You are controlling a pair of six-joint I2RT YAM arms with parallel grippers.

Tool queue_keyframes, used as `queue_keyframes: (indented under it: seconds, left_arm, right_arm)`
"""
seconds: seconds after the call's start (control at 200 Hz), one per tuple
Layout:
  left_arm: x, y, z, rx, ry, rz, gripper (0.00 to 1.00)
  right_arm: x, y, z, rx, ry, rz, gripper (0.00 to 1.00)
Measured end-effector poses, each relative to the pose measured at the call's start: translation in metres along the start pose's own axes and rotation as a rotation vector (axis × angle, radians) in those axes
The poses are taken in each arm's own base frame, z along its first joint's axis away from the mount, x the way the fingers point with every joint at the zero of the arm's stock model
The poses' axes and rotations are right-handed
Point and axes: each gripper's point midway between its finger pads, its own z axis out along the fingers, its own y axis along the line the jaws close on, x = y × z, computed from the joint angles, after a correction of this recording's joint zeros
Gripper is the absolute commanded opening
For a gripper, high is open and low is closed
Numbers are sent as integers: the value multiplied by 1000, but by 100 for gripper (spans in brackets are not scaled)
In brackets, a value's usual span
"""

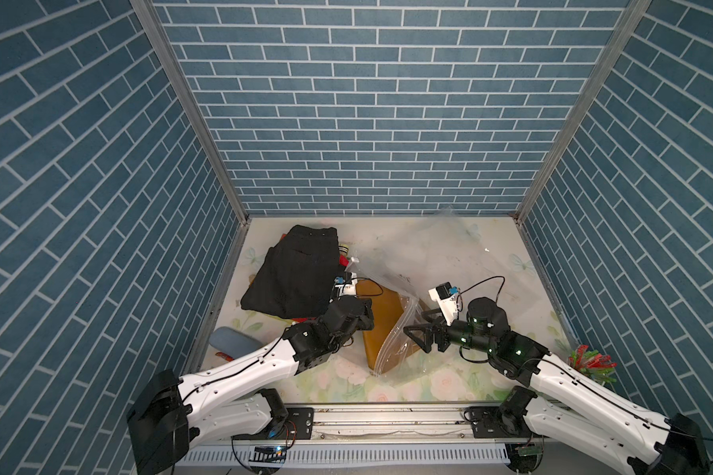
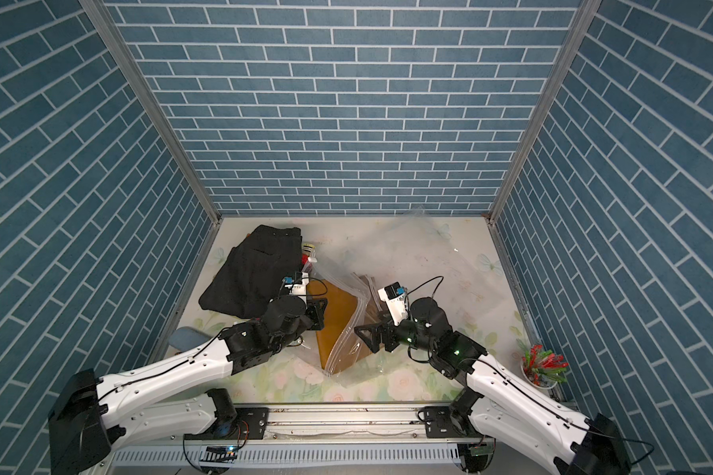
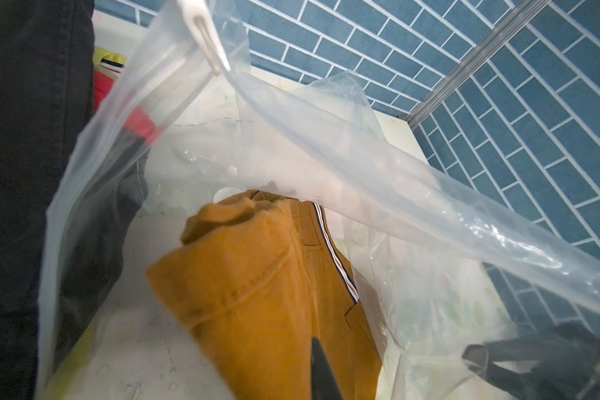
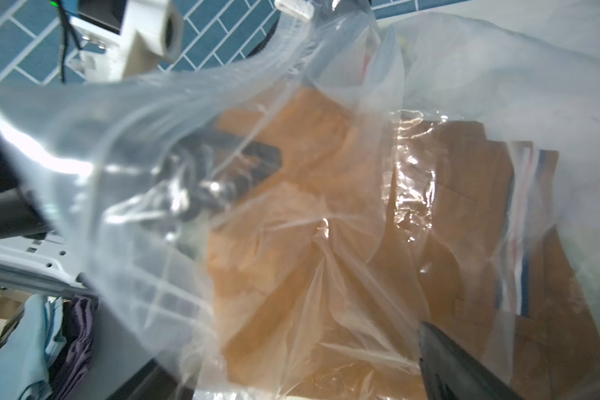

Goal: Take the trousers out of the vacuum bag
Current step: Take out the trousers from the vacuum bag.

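Right gripper [image 1: 415,334] seen with jaws spread wide, black triangular fingers [image 2: 367,332] just beside the bag's near edge, nothing between them. Contact with the plastic not clear from either top view.

Left gripper [image 1: 365,314] reached into the bag mouth from the left side; jaws closed narrow. Noted in the left wrist view: one dark fingertip [image 3: 321,367] lying against the brown cloth, apparently pinching it, the second finger hidden.

Vacuum bag [image 1: 441,263] spread across the middle and back right of the table [image 1: 507,370]. Thin clear plastic, crinkled, glossy where it caught the light, with a ribbed zip strip along the open edge [image 3: 326,149] and a white slider clip [image 3: 205,38] on that strip. Mouth lifted and gaping toward the left arm.

Brown trousers [image 1: 381,325] found still inside the bag, near the table's middle, partly showing through the mouth. Ochre woven cloth, folded flat, bunched at one end, stitched seams, side stripe [image 3: 333,256] in white, dark and red.

Black trousers [image 1: 295,273] lying outside the bag at back left, matte dark cloth, roughly folded, on top of red [image 1: 344,260] and yellow [image 3: 110,59] garments peeking out beneath.

Blue-grey pad [image 1: 233,340] at the left edge. Cup of red and green clips [image 2: 542,364] at the right edge.
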Motion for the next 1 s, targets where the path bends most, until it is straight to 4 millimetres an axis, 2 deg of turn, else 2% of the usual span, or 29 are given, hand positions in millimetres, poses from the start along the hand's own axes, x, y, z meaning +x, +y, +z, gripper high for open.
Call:
queue_keyframes:
  seconds: [0.09,0.19,0.38,0.465,0.66,0.74,0.835,1.0]
  left_arm:
    - [0,4,-4,-10,-1,3,0]
    - [0,7,-10,-14,-3,3,0]
    - [-6,11,-19,-18,-18,0,0]
    - [-8,12,-23,-17,-23,-1,0]
    - [-5,16,-25,-20,-21,-3,0]
    - [-4,16,-25,-20,-19,-3,0]
    - [-5,16,-26,-18,-22,-5,0]
    - [-2,20,-28,-13,-27,-8,0]
  right_arm:
    - [-3,0,-6,12,-21,-2,95]
    - [-3,-13,-6,86,-24,10,93]
    - [15,-71,-6,407,58,121,92]
    - [30,-93,-12,526,91,176,91]
    - [66,-127,-32,719,127,292,91]
    - [86,-137,-38,767,154,343,93]
    - [112,-146,-46,819,196,399,100]
    - [139,-154,-58,878,235,475,99]
